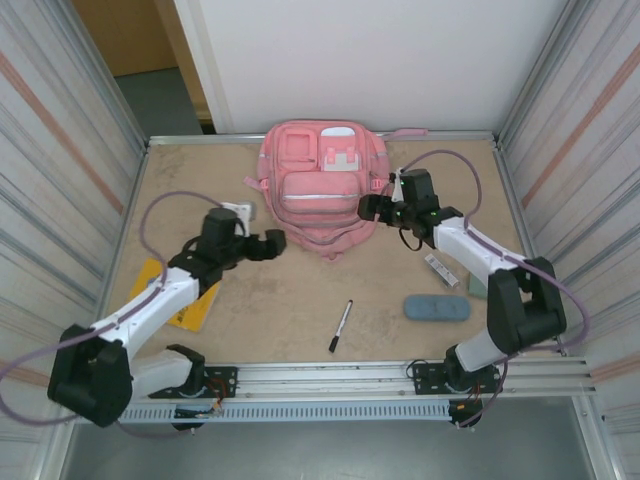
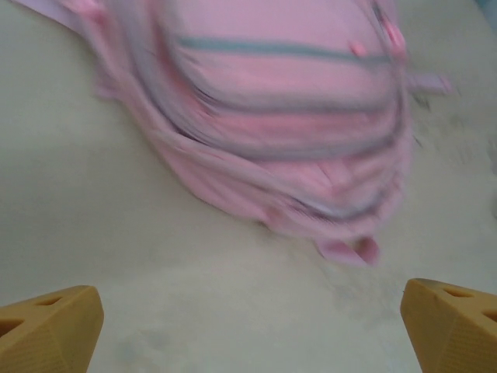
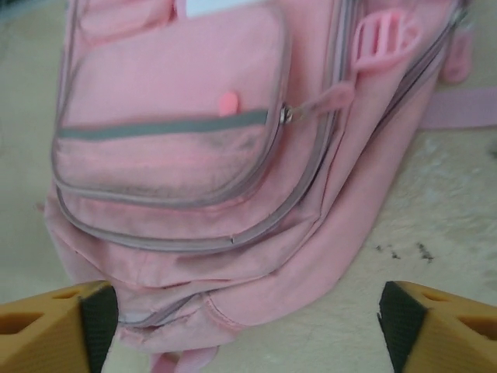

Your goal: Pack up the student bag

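student bag flat at far centre of table, front up: pink, stacked zip pockets, grey zips, white patch near top. left gripper jaws open off its near-left corner; right gripper jaws open at its right side. left wrist view blurred, bag cropped in both wrist views

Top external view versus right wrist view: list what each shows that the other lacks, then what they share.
Top external adds the pen, the blue-grey case, a yellow flat item and the left gripper. Right wrist adds close detail: a metal zip pull and a pink buckle. Both show the student bag and the open right gripper.
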Robot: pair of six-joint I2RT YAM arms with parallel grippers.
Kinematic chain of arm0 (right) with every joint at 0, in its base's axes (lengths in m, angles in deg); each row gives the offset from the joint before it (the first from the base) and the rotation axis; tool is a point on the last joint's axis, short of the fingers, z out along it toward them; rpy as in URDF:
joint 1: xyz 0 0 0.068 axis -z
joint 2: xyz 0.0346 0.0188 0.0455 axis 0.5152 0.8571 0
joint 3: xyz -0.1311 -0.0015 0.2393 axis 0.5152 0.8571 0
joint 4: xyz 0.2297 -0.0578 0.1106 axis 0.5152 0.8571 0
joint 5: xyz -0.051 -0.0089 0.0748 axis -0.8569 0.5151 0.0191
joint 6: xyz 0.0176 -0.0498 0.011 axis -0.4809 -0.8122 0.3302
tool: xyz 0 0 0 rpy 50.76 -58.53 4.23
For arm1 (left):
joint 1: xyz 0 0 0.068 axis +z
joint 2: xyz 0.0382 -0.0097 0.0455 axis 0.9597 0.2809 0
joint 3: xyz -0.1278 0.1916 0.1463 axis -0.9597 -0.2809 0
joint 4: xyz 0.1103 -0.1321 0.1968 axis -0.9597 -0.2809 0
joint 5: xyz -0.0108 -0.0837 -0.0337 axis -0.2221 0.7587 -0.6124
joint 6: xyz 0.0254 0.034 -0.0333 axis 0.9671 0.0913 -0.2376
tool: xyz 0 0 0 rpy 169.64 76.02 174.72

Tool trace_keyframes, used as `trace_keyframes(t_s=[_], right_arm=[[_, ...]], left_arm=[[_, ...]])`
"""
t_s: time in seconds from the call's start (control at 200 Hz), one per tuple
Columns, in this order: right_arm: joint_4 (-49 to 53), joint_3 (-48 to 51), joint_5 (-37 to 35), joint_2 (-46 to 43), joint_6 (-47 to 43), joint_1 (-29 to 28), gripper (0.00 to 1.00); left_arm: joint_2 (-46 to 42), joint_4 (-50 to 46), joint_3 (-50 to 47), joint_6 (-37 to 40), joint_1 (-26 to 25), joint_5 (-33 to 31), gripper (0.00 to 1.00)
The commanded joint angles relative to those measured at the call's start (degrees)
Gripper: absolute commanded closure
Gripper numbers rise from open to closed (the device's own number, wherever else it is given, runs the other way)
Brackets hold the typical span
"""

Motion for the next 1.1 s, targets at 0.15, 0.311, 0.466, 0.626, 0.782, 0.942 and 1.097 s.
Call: trace_keyframes(t_s=[0.15, 0.311, 0.466, 0.626, 0.782, 0.942, 1.097], right_arm=[[4.0, -9.1, 10.5, 15.4, 2.3, 0.6, 0.4], [1.4, -9.4, 13.7, 17.7, -0.7, -1.9, 0.69], [0.1, -4.8, 16.3, 14.5, -2.7, -6.2, 0.92], [-4.6, -1.7, 20.3, 13.4, -0.4, -15.6, 0.82], [-7.0, -0.2, 19.5, 8.4, 0.0, -19.7, 0.57], [1.6, 2.3, 4.6, -0.2, -7.8, -13.4, 0.38], [5.5, 2.2, 6.1, 2.4, -9.2, -0.9, 0.34]], left_arm=[[10.1, -2.4, 6.4, -9.0, -5.2, -3.1, 0.01], [15.8, -4.2, 10.3, -10.0, -5.2, -4.6, 0.01], [18.4, -8.4, 13.7, -8.6, -3.8, -6.9, 0.01], [17.6, -10.6, 13.7, -9.8, -0.7, -6.5, 0.01], [15.1, -13.7, 12.4, -11.6, 0.0, -8.4, 0.01], [13.2, -16.8, 10.8, -14.5, -0.2, -9.2, 0.01], [12.8, -17.8, 8.9, -15.7, -0.7, -13.9, 0.03]])
